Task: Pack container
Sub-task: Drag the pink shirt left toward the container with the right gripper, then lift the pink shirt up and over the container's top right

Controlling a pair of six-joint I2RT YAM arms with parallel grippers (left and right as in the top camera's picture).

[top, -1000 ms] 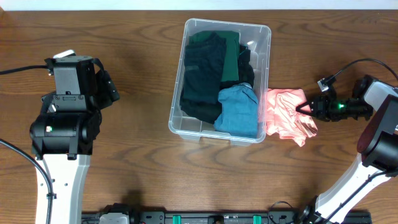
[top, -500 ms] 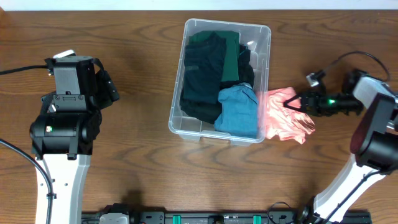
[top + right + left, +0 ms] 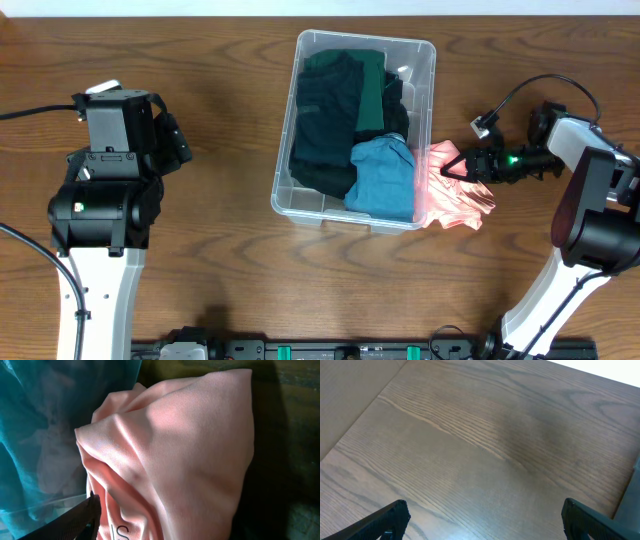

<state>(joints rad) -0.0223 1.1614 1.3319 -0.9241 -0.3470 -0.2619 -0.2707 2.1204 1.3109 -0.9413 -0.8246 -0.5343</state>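
Observation:
The container (image 3: 283,203), a clear plastic bin, stands at the table's middle back, holding dark clothes (image 3: 325,120), a green piece (image 3: 371,92) and a blue garment (image 3: 385,180). A pink garment (image 3: 462,200) lies bunched on the wood against the bin's right wall. My right gripper (image 3: 458,165) rests low on its upper edge, jaws spread. In the right wrist view the pink garment (image 3: 190,450) fills the space between the jaws of my right gripper (image 3: 165,525); one finger (image 3: 82,517) shows, and the bin wall (image 3: 30,435) is close on the left. My left gripper (image 3: 485,520) hangs open over bare wood.
The left arm (image 3: 110,150) stands at the left side of the table, well away from the bin. A black cable (image 3: 520,95) loops above the right arm. Wooden tabletop surrounds the bin on all sides.
My right gripper has moved left toward the bin, its jaws opening. The pink garment has been bunched and shifted left against the bin wall. The left arm has not moved.

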